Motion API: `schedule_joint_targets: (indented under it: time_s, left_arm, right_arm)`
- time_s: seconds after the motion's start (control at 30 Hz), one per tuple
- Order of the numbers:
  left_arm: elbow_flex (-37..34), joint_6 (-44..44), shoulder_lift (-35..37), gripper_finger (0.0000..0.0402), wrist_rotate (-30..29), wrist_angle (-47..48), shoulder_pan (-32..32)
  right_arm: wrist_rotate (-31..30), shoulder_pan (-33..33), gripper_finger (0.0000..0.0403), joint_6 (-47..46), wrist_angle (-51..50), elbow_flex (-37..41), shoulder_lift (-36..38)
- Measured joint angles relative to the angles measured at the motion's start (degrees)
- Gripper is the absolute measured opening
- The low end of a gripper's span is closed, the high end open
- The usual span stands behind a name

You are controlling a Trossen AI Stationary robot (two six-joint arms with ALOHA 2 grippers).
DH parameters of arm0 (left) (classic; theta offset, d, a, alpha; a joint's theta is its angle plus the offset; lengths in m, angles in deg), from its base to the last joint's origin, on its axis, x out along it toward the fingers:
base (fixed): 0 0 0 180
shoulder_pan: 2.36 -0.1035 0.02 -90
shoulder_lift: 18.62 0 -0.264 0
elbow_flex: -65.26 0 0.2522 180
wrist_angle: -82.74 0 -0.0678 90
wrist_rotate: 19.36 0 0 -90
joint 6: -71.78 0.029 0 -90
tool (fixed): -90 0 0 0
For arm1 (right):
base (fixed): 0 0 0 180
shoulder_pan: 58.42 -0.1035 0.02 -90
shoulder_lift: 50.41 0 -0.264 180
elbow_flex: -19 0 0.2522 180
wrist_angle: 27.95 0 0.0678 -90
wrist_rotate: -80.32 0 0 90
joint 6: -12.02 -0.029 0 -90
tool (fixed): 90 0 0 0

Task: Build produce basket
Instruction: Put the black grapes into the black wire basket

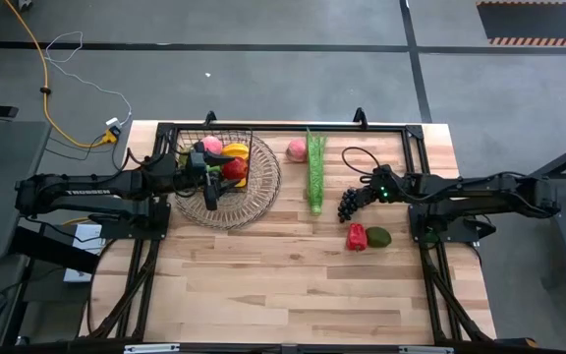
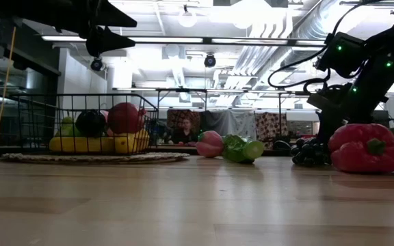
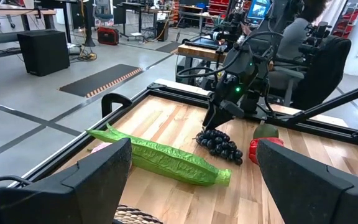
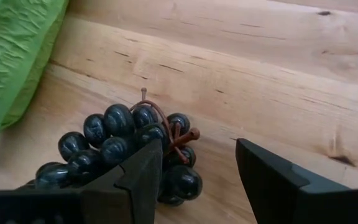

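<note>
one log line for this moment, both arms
right gripper: open, at grapes stem end, not gripped | left gripper: open, over basket | green stalk: on table

The basket (image 1: 226, 162) sits on a woven tray (image 1: 254, 202) near the worktop's (image 1: 293, 285) far left corner — stalk (image 1: 315, 169) mid-worktop, grapes (image 1: 352, 203) beside it, pepper (image 1: 357, 237) and possibly an avocado (image 1: 378, 237) nearer the right edge.

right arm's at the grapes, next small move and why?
Probably shift the right gripper sideways over the grapes, then close. Its jaws stand open, with one finger against the bunch's stem end and most grapes outside the gap, so closing now would likely miss.
</note>
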Motion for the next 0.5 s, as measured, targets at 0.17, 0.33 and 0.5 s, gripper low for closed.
schedule_joint_targets:
  time_s: [0.17, 0.33, 0.5]
  left_arm:
    - [0.0, 0.01, 0.0, 0.0335, 0.0, 0.0, -0.01]
    - [0.0, 0.02, 0.0, 0.0335, 0.0, 0.14, 0.0]
    - [0.0, 0.0, -0.02, 0.0335, 0.0, 0.39, 0.0]
  right_arm:
    - [-0.22, 0.0, 0.0196, 3.46, -0.44, -0.74, 0.82]
    - [2.79, -0.54, 0.0196, 10.32, -8.11, -5.47, 4.14]
    - [-2.76, -2.93, 0.0196, 11.56, -18.69, -9.5, 6.48]
